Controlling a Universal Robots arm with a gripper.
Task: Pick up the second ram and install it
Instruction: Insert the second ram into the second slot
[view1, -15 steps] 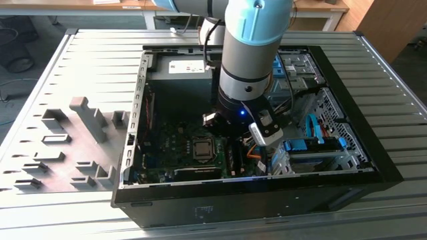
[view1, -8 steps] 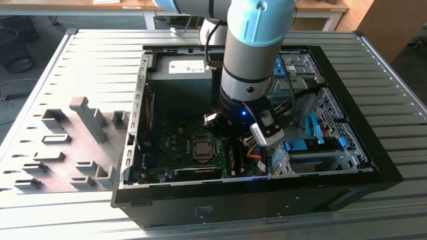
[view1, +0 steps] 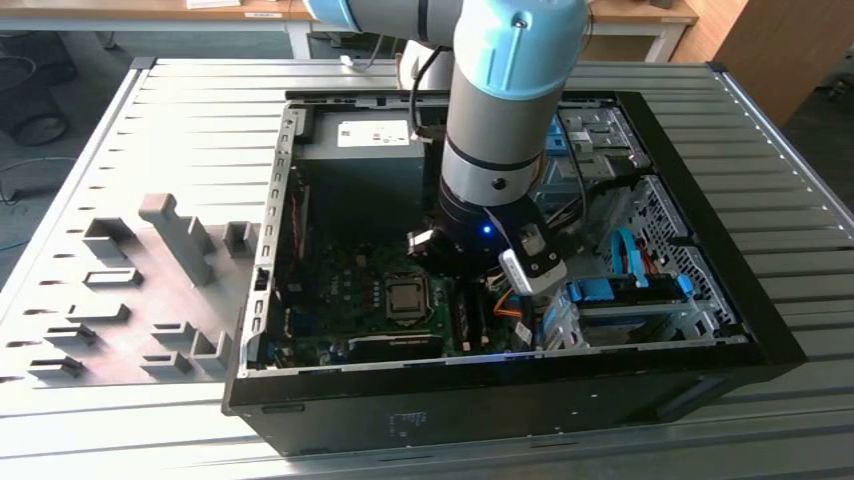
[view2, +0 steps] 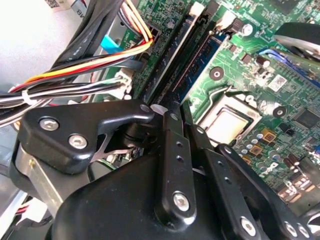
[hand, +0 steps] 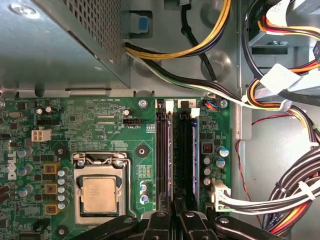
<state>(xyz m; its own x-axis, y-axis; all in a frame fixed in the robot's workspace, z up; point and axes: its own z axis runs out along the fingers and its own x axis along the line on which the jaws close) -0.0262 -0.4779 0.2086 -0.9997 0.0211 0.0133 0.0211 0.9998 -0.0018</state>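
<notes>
Grey ribbed metal table (view1: 774, 250) is carrying an open computer case (view1: 400, 420) in the exterior view, with the arm reaching down into it. The gripper (view1: 461, 268) is sitting low over the memory slots, just right of the processor (view1: 404, 297). Grey fixture blocks (view1: 174, 240) are standing on the table at the exterior view's left. Wooden desks and a dark floor are lying beyond the table's far edge.

Second wrist view: the gripper (view2: 172, 117) is pressing its black fingers (view2: 175, 150) close together around a thin dark edge that is lining up with the slots. I am judging that edge to be the second ram (view2: 176, 102), held clamped, though the fingers are hiding most of it. Alongside, a blue-labelled stick (view2: 200, 62) is already sitting in its slot. Bundled cables (view2: 75, 70) are running beside.

First wrist view: the green board (hand: 100, 125) is lying below, slots (hand: 177, 150) between the processor (hand: 97, 194) and the cables (hand: 280, 195). The fingers (hand: 160, 222) are hovering directly over the slot line.

Judgement: pickup looks done and the stick is over or entering its slot; full seating I cannot confirm.
</notes>
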